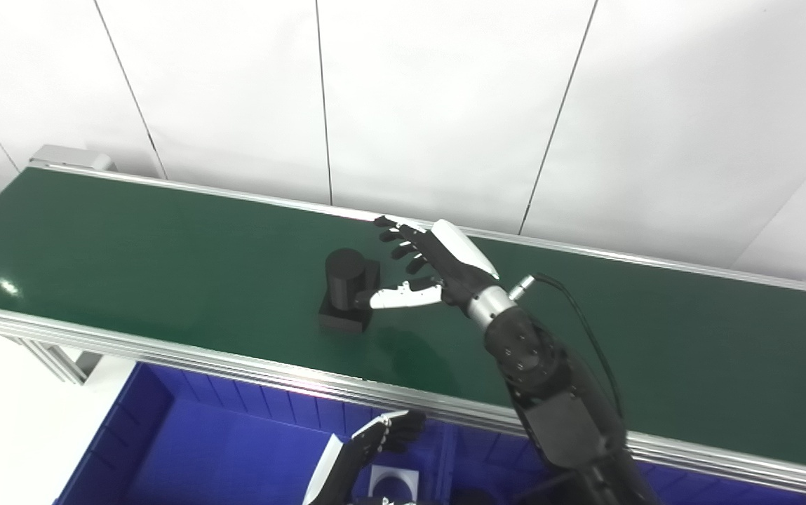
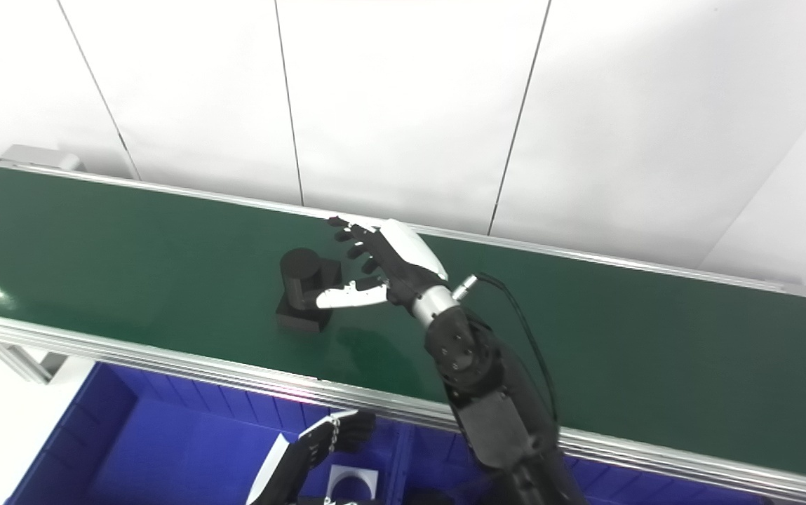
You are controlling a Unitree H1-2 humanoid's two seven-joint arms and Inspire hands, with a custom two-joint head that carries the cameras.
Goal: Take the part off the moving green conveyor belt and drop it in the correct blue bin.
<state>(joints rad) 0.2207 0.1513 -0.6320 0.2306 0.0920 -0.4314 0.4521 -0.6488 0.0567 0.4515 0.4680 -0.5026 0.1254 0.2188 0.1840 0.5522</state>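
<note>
A: Entry. Where is the part (image 1: 348,291)?

B: On the belt (image 1: 129,252), about mid-width, left of centre along its length. Black piece: an upright cylinder on a squarish base. It rests flat.

A: Right hand (image 1: 438,270)?

B: Over the belt, just right of the part. Fingers (image 1: 397,235) are spread wide and point left, toward the far rail (image 1: 585,249), above and behind the cylinder. The thumb (image 1: 403,297) reaches left in front of the cylinder at the base's right side. It holds nothing. Whether the thumb tip touches the part, I cannot tell; the two overlap in both views.

A: So the part sits in the gap between thumb and fingers?

B: At its mouth, roughly. Not enclosed.

A: Left hand (image 1: 381,438)?

B: Low, below the near rail, over the bin (image 1: 185,449). Fingers curled in loosely; nothing seen in its grasp, though the view there is cropped.

A: Bin contents?

B: A white square piece with a round hole in it, near the bottom edge.
</note>
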